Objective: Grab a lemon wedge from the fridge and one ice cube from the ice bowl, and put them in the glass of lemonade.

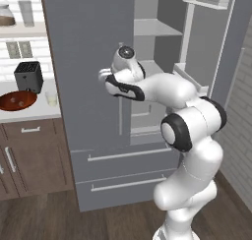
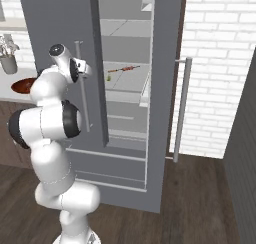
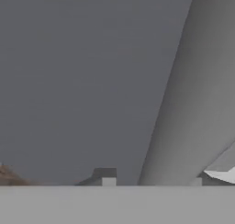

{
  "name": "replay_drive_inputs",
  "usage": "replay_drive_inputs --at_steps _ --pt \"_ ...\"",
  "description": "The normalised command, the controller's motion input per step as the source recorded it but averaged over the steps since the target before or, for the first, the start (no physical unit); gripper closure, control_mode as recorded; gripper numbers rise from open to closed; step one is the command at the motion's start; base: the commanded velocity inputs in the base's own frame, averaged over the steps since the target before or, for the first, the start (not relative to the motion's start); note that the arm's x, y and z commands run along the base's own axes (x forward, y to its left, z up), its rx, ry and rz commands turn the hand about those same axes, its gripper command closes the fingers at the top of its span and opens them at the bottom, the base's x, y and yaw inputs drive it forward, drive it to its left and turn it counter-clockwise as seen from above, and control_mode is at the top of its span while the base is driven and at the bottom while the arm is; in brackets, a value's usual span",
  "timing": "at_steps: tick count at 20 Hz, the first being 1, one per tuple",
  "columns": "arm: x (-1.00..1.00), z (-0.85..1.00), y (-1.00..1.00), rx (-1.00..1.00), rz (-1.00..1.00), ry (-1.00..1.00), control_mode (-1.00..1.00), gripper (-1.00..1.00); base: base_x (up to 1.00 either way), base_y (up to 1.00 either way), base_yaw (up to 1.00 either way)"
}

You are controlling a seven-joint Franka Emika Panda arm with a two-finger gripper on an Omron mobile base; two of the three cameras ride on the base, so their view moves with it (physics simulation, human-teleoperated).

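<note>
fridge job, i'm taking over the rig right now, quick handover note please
Hand: open, holding nothing, close against the closed left door by its edge.
Tall grey two-door fridge: right door swung open, pale shelves exposed.
Tiny yellow-green lemon wedge: on a middle fridge shelf, untouched.
Wide reddish-brown ice bowl: on the counter left of the fridge, by the black toaster.
Small clear glass of lemonade: beside the bowl.
Done: fridge opened.
Left: fetch wedge, fetch one ice cube, drop both in the glass.
</note>
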Motion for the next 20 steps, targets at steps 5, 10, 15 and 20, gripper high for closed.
replay_drive_inputs --at_steps 5,10,15,20 --pt "-0.92 0.61 1.00 0.00 0.15 0.04 -1.00 1.00 0.00 0.00 0.00" --pt "-1.00 0.54 1.00 0.00 0.18 0.00 -1.00 1.00 0.00 0.00 0.00" --pt "-1.00 0.74 0.45 0.01 0.20 -0.28 -1.00 1.00 0.00 0.00 0.00" --pt "-0.94 0.79 -0.05 0.11 0.03 -0.50 -1.00 1.00 0.00 0.00 0.00"
